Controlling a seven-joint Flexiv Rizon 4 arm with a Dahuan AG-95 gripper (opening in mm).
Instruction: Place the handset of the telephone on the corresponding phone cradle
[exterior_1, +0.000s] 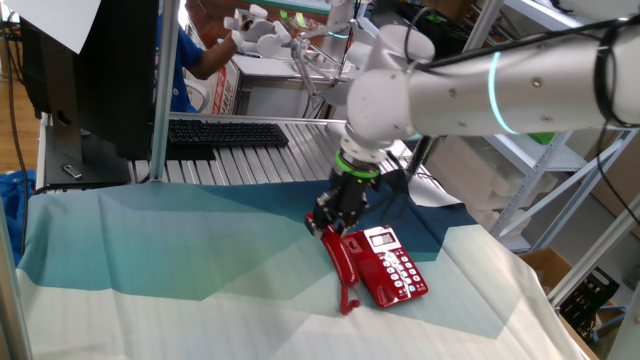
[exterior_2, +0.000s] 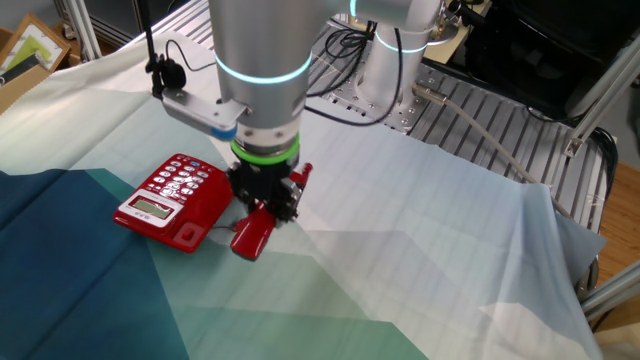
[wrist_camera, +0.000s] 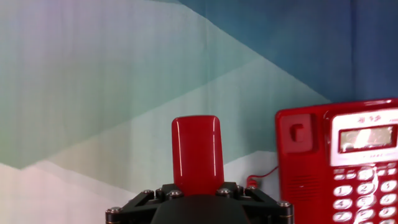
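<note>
Tool is pinching the handset just beside the telephone; misjudging the sideways shift risks landing it off the phone cradle, across the buttons.

1. The handset is glossy red all over.
2. The telephone is the same red, with white buttons and a pale label panel.
3. The gripper is black, with a bright green ring above it.
4. The arm is white-grey with a glowing cyan band.
5. The tablecloth has angular patches of dark blue, teal and white.
6. The keyboard is black.
</note>
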